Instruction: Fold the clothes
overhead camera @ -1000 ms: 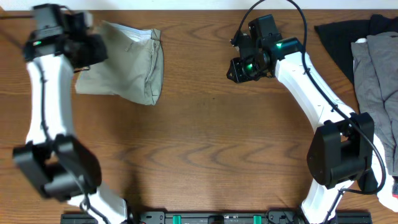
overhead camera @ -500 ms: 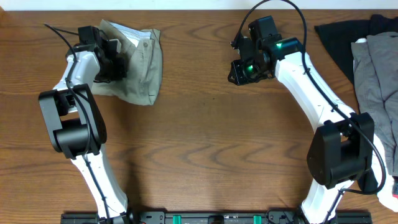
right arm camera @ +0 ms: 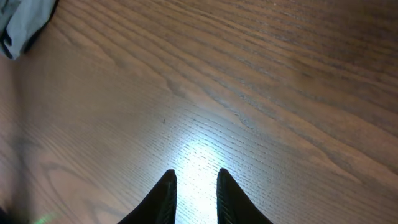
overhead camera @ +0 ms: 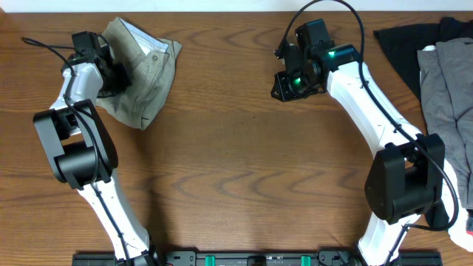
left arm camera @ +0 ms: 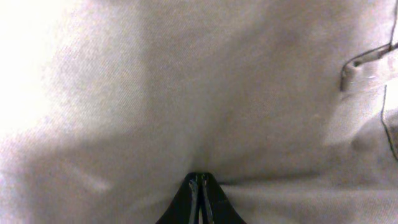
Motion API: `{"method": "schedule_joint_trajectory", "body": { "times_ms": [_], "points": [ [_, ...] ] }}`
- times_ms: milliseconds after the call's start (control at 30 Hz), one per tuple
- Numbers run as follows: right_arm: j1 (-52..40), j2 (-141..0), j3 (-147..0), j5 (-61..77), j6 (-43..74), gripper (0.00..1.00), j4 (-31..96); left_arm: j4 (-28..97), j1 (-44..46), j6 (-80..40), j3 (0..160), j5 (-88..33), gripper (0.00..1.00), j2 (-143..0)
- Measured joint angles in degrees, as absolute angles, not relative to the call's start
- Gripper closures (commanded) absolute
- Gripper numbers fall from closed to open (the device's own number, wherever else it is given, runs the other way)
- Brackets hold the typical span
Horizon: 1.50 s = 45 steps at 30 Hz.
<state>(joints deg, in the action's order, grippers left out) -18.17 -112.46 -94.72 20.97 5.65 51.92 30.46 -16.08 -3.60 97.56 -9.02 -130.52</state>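
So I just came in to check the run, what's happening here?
The left gripper is shut on a bunched pair of khaki shorts at the far left corner of the table. The right gripper hangs open over bare wood, holding nothing. A black garment and a grey garment lie at the right edge.

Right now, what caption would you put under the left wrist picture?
Close-up: the left fingers pinched shut on the shorts, pale cloth filling the whole view.

The overhead camera looked straight down on the whole table (overhead camera: 244, 155). The left wrist camera faced the shorts (left arm camera: 186, 93) from very near, and the right wrist camera faced the tabletop close below. The overhead view took in both spots.
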Motion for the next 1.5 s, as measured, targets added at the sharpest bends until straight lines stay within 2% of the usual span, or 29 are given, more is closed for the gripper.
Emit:
{"method": "schedule_joint_trajectory", "body": {
  "times_ms": [100, 167, 233, 367, 467, 567, 800, 900, 1000, 1200, 1233, 1267, 1300, 1333, 1500],
  "points": [
    [-18.17, -112.46, -94.72, 20.97, 5.65, 0.78, 52.6, 31.75, -15.7, -4.75, 97.8, -8.99, 0.83, -130.52],
    [-18.17, -112.46, -94.72, 20.97, 5.67, 0.76, 52.66, 32.21, -15.4, -5.45, 97.91, -8.99, 0.73, -130.39],
    [-18.02, -112.46, -94.72, 20.97, 5.69, 0.73, 52.62, 32.95, -15.09, -5.87, 97.89, -9.02, 0.58, -129.91],
    [-16.12, -112.46, -94.72, 21.08, 5.67, 0.68, 52.4, 34.33, -14.72, -6.22, 97.14, -9.02, 0.42, -127.46],
    [-13.15, -112.4, -94.72, 21.02, 5.69, 0.64, 52.21, 36.4, -14.72, -6.35, 96.2, -9.15, 0.37, -122.67],
    [-10.11, -112.25, -94.72, 20.93, 5.65, 0.59, 52.16, 40.14, -14.66, -6.2, 96.12, -10.39, 0.37, -115.55],
    [-4.49, -111.22, -94.72, 20.97, 5.65, 0.57, 50.81, 55.07, -12.64, -2.52, 96.36, -13.34, 0.37, -100.57],
    [-1.8, -108.33, -94.65, 20.91, 5.28, 0.53, 51.66, 61.32, -11.51, -0.14, 96.33, -13.65, 0.36, -96.25],
    [0.73, -102.45, -94.59, 20.16, 3.9, 0.5, 53.43, 66.94, -11.27, 1.52, 96.33, -13.26, 0.22, -90.85],
    [1.61, -85.3, -94.65, 16.51, 0.91, 0.45, 56.31, 69.32, -11.0, 2.13, 95.94, -10.39, 0.13, -75.77],
    [1.61, -82.46, -94.67, 15.75, 0.58, 0.44, 56.64, 68.42, -10.85, 2.0, 95.64, -9.58, 0.05, -72.93],
    [1.63, -78.81, -94.7, 14.55, 0.3, 0.4, 57.14, 67.05, -10.79, 1.8, 95.07, -8.67, 0.02, -69.63],
    [1.63, -76.62, -94.76, 13.78, 0.23, 0.3, 57.49, 66.46, -10.76, 1.85, 94.78, -8.23, 0.02, -67.4],
    [1.63, -74.39, -94.76, 12.95, 0.23, 0.01, 57.91, 65.12, -10.7, 1.72, 94.0, -7.79, 0.02, -64.51],
    [1.63, -67.35, -94.78, 9.47, -0.71, 0.01, 59.55, 63.86, -10.7, 1.72, 90.89, -6.42, 0.02, -57.43]
  ]
}}
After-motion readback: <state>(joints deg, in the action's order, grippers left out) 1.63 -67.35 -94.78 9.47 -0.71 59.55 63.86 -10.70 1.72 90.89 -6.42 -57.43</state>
